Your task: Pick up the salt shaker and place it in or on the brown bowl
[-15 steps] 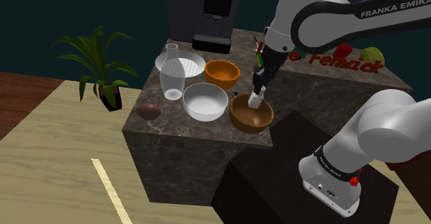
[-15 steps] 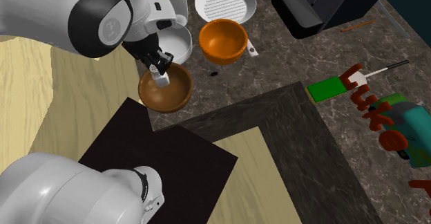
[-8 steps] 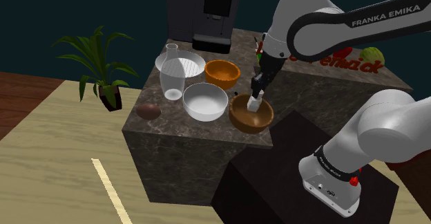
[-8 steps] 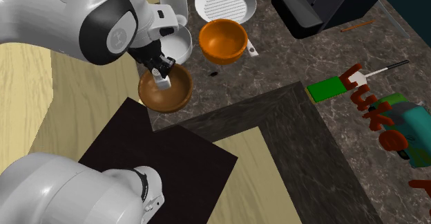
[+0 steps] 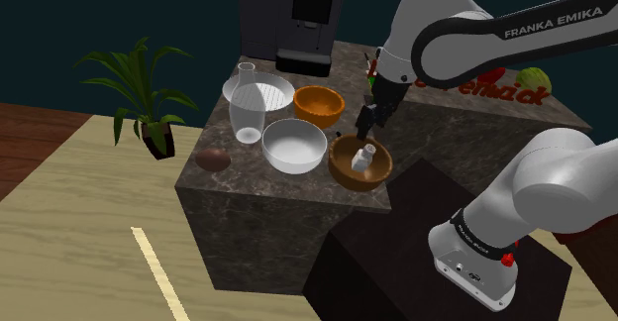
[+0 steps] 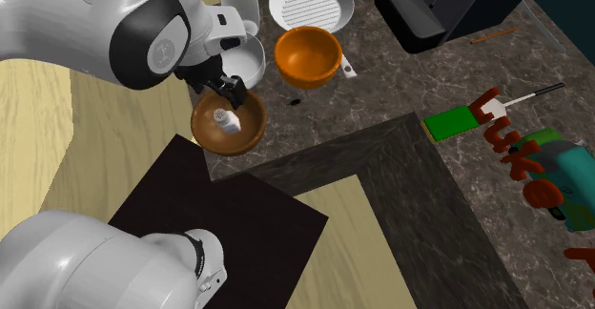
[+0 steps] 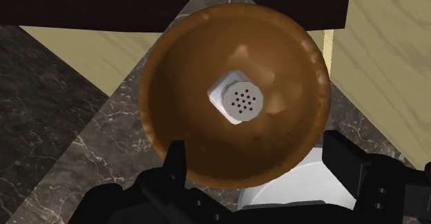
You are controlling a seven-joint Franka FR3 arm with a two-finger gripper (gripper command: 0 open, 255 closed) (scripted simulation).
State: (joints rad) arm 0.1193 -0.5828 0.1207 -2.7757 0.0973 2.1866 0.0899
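White salt shaker (image 7: pixel 237 99) sits in brown bowl (image 7: pixel 185 122), jaws apart

The white Franka arm (image 5: pixel 465 42) is raised from its base (image 5: pixel 480 255) at the shoulder view's lower right and bent over at the elbow, the forearm being carried toward that view's left. The wrist is turned downward, so that the black gripper (image 5: pixel 364 126) is pointed nearly straight down. In the wrist view its two fingers (image 7: pixel 345 157) are seen spread wide apart.
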